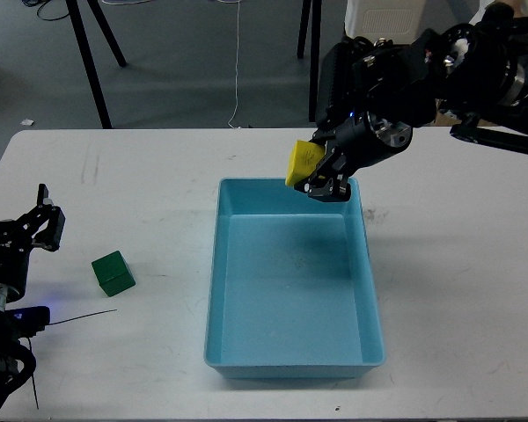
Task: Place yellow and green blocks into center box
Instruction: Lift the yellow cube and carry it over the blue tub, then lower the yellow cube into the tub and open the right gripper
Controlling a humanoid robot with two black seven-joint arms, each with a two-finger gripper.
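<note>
My right gripper (319,175) is shut on the yellow block (303,163) and holds it in the air above the far edge of the light-blue box (289,353), which sits in the middle of the white table. The green block (113,272) lies on the table to the left of the box. My left gripper (46,220) is open and empty, near the table's left edge, a little to the left of and beyond the green block.
A thin black wire (81,317) sticks out from my left arm, its tip showing just below the green block. Black stand legs (92,66) and a seated person (510,26) are on the floor beyond the table's far edge.
</note>
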